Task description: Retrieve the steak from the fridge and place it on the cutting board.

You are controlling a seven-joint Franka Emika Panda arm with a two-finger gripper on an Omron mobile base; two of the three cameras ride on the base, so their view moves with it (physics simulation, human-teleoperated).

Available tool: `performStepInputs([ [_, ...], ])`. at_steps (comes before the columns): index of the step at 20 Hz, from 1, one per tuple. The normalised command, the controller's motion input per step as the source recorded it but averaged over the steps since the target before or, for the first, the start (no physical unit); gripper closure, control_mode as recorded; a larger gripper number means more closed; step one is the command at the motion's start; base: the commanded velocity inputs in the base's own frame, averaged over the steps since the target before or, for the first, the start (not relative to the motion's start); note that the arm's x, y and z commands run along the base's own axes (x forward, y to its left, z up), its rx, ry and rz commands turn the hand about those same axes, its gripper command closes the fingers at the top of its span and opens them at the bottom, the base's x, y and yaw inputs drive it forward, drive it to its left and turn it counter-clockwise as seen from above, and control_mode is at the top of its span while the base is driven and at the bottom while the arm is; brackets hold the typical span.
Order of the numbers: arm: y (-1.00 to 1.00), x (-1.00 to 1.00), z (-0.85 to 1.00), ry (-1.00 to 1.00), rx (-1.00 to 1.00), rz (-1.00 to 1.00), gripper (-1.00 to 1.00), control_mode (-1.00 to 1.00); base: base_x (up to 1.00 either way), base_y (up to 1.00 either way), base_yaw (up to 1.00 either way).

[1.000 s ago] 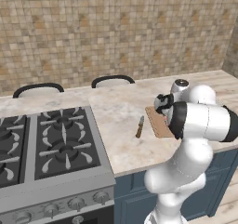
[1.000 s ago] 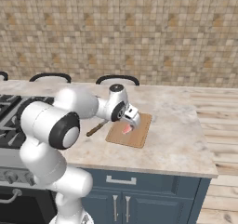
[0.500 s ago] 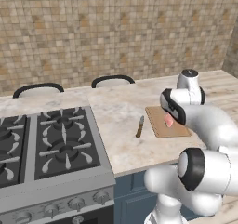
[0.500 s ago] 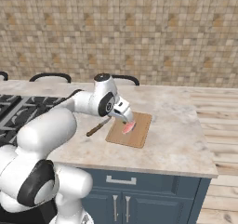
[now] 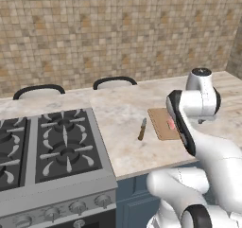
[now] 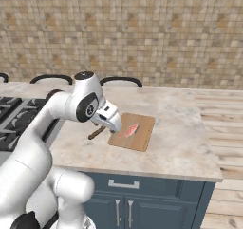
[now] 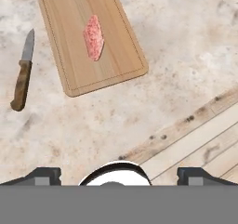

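since a second ago the arm has lifted back off the cutting board (image 7: 93,37), leaving the steak (image 7: 94,37) flat at its middle, knife (image 7: 22,72) just left. gripper (image 7: 116,174) wide apart, holding nothing. best to withdraw straight, clear of the board.

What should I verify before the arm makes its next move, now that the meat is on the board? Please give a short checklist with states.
1. Steak lies flat on the cutting board: ok.
2. Steak sits inside the board's edges: ok.
3. Claw is empty, fingertips wide apart: ok.
4. Claw is raised clear of the board: ok.
5. Knife lies on the counter, beside the board, apart from it: ok.
6. Fridge door closed: cannot tell.
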Motion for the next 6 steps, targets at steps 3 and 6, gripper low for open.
performStepInputs([
  [3,0.81,-0.42,0.01,-0.10,0.04,0.03,-1.00,-1.00,0.00,0.00,0.00],
  [6,0.77,-0.41,0.00,-0.09,0.01,0.02,-1.00,-1.00,0.00,0.00,0.00],
])
